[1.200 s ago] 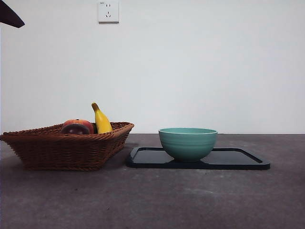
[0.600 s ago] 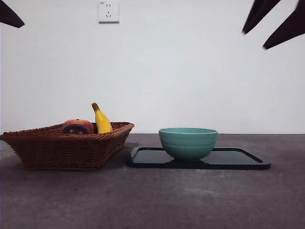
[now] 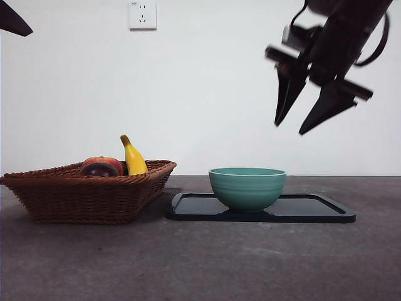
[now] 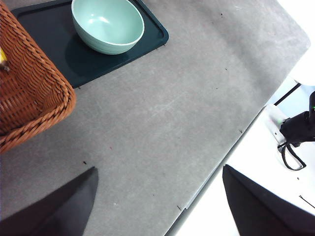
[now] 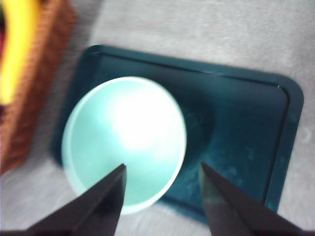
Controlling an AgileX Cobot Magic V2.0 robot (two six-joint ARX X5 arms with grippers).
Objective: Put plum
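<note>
The plum (image 3: 97, 170) is a dark maroon round fruit lying in the wicker basket (image 3: 88, 195) on the left, in front of a red-orange fruit (image 3: 108, 162) and beside a yellow banana (image 3: 133, 158). My right gripper (image 3: 289, 128) hangs open and holds nothing, high above the right rim of the teal bowl (image 3: 247, 187). In the right wrist view the right gripper (image 5: 162, 165) is over the bowl (image 5: 123, 142), and the plum is not visible. My left gripper (image 4: 158, 169) is open over bare table, far from the basket (image 4: 29, 98); in the front view it shows only as a black tip (image 3: 12, 21).
The bowl stands on a black tray (image 3: 313, 210) right of the basket. The bowl (image 4: 106, 24) and tray (image 4: 59, 56) also appear in the left wrist view. The banana (image 5: 17, 54) and tray (image 5: 241, 132) show blurred in the right wrist view. The table's edge (image 4: 221, 162) runs near the left gripper.
The right arm has come down into the front view from the top right corner, leftward to above the bowl. Fruit, basket, bowl and left arm have not moved.
</note>
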